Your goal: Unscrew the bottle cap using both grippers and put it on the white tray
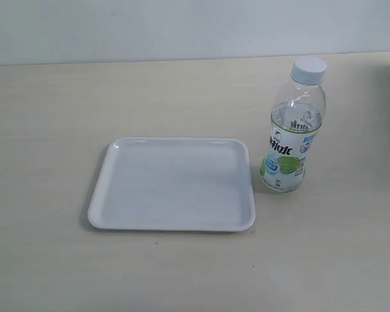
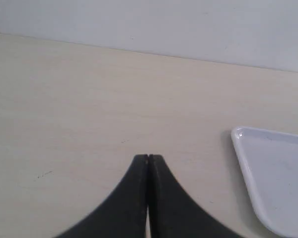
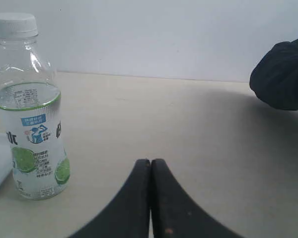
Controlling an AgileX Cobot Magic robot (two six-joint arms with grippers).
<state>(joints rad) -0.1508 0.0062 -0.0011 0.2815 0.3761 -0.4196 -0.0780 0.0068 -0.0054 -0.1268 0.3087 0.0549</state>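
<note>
The clear bottle (image 1: 290, 140) with a white, green and blue label stands upright on the table just right of the white tray (image 1: 172, 185). Its white ribbed cap (image 1: 309, 69) sits screwed on the neck. Neither gripper shows in the exterior view. In the left wrist view my left gripper (image 2: 148, 157) is shut with nothing in it, over bare table, with a corner of the tray (image 2: 275, 181) to one side. In the right wrist view my right gripper (image 3: 150, 161) is shut and empty.
The tabletop (image 1: 52, 110) is pale beige and meets a light wall at the back. A dark rounded object (image 3: 283, 74) shows at the edge of the right wrist view.
</note>
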